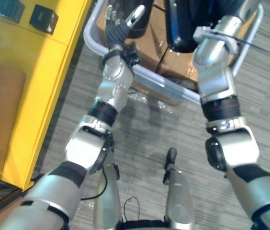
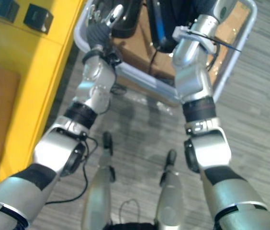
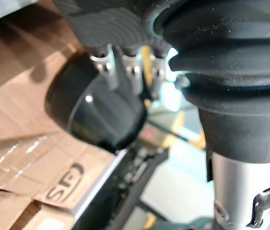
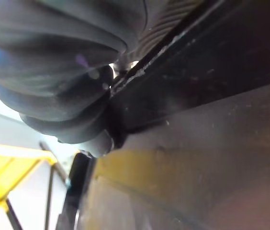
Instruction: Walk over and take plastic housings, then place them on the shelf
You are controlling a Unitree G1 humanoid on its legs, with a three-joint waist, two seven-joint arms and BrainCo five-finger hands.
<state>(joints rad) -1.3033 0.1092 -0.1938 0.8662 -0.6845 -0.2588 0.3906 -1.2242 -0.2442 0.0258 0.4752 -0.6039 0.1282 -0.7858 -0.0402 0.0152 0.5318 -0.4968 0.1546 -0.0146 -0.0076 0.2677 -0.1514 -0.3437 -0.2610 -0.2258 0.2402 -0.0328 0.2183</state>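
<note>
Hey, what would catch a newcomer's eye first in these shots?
Straight ahead, a grey-railed cart loaded with cardboard boxes draws the eye. The left robot hand is up against a glossy black plastic housing over those boxes, and a bright yellow shelf stands along the robot's left.

The dark housing on the cart is cut off by the head views' top edge, the right hand is partly in view beside it, and the dark surface close to the right wrist camera is too blurred to name, perhaps that same housing.
</note>
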